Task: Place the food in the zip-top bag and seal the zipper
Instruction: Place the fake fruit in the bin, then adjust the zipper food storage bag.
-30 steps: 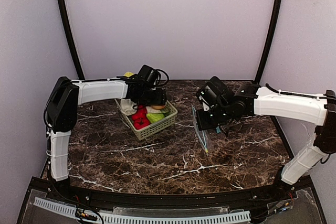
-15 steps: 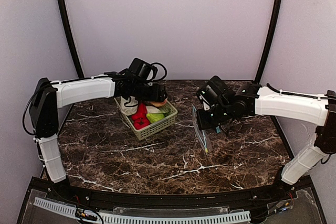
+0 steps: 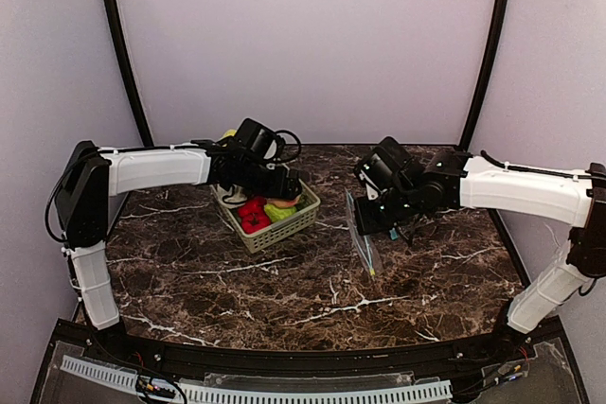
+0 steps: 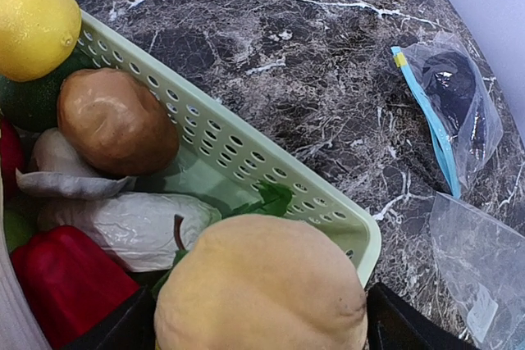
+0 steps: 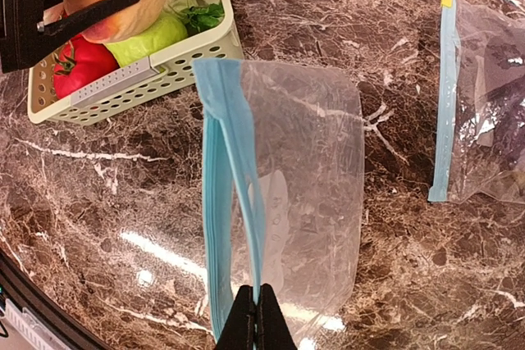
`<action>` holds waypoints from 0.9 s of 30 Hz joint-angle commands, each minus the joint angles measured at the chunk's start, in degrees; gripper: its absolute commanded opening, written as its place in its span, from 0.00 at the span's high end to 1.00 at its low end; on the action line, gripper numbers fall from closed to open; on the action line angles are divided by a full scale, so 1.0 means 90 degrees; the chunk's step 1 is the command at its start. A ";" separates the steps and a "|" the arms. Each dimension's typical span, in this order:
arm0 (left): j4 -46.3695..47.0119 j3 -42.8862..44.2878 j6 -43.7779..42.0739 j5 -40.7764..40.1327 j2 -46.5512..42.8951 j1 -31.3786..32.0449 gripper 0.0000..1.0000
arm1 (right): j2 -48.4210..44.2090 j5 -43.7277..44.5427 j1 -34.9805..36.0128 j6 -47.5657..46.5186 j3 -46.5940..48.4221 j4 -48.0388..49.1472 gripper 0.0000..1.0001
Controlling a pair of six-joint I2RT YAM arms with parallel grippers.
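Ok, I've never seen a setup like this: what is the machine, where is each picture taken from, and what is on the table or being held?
It is two robot arms fixed at the near edge of a dark marbled table. The wide picture looks down from above and behind them; the other two come from a camera on each wrist. The left hand is over a basket of toy produce, holding a peach. The right hand pinches a clear zip-top bag by one edge. A second bag with something dark inside lies flat on the table nearby.
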State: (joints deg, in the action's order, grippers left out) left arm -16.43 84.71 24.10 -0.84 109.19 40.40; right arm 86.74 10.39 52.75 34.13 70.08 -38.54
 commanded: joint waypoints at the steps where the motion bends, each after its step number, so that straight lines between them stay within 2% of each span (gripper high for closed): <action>1: -0.0170 0.0111 -0.0218 0.0014 0.0009 0.0013 0.09 | -0.0113 -0.0065 -0.0052 0.0047 -0.0091 0.0180 1.00; 3: -0.0247 0.0199 -0.0300 -0.0071 -0.0021 0.0009 0.03 | -0.0144 -0.0079 -0.0051 0.0060 -0.0109 0.0176 1.00; 5: -0.0294 0.0256 -0.0362 -0.0158 -0.0070 0.0012 0.01 | -0.0176 -0.0075 -0.0054 0.0070 -0.0120 0.0174 1.00; 11: -0.0329 0.0159 -0.0436 -0.0571 -0.0456 0.0042 0.01 | -0.0259 -0.0110 -0.0051 0.0076 -0.0130 0.0192 1.00; 15: -0.0012 -0.0232 -0.0317 -0.0362 -0.1010 0.0309 0.01 | -0.0418 -0.0292 -0.0056 -0.0008 -0.0198 0.0434 1.00; 20: 0.1042 -0.1116 0.0309 0.0575 -0.1589 0.1055 0.01 | -0.0554 -0.0491 -0.0051 -0.0088 -0.0276 0.0803 1.00; 27: 0.2454 -0.2070 0.1549 0.1047 -0.1807 0.1586 0.01 | -0.0479 -0.0585 -0.0051 -0.0124 -0.0210 0.0935 1.00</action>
State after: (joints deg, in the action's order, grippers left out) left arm -2.83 70.65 30.30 5.19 93.86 54.19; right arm 82.91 6.28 52.69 33.71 68.20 -32.73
